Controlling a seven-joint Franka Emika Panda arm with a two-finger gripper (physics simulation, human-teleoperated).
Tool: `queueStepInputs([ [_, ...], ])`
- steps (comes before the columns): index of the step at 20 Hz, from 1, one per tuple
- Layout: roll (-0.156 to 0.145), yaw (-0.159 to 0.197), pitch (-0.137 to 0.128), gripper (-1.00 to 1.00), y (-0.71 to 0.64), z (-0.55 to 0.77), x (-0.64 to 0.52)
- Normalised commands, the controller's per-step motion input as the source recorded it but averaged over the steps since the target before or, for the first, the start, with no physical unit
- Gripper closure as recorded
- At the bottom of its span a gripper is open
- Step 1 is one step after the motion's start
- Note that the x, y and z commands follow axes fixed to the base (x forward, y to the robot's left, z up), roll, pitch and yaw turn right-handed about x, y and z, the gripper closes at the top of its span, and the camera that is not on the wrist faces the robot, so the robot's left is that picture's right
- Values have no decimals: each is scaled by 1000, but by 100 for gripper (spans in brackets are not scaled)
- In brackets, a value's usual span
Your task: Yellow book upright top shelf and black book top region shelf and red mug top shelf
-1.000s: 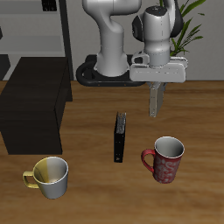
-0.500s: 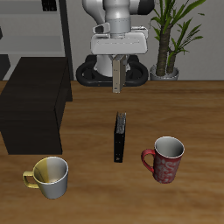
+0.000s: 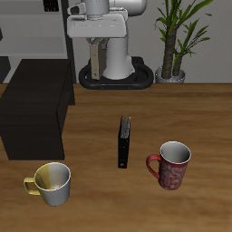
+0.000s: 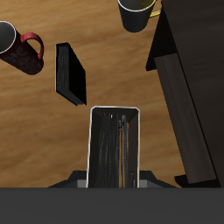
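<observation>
gripper (image 4: 112, 179) clamps the yellow book (image 4: 115, 145) upright, carried high toward the shelf (image 3: 36, 101) for placing on its top; black book (image 3: 124, 140) lies on the wooden table (image 3: 199, 113), red mug (image 3: 170, 164) near it, cream mug (image 3: 52, 183) nearer the front; potted plant (image 3: 178, 36) behind

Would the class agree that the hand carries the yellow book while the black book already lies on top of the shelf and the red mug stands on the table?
Not quite. In the exterior view the black book lies on the table, between the shelf and the red mug, not on the shelf. The rest holds: the wrist view shows the yellow book in the hand.
</observation>
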Motion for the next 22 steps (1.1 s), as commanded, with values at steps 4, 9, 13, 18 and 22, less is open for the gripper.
queueStepInputs([
  [4, 26, 83, 29, 100, -477, 514, -96],
  [9, 18, 79, 1, 100, -395, 433, 19],
  [13, -15, 41, -27, 100, -462, 250, 63],
  [18, -33, 4, -18, 100, -670, 194, 197],
  [22, -52, -35, -30, 100, -681, 89, 179],
])
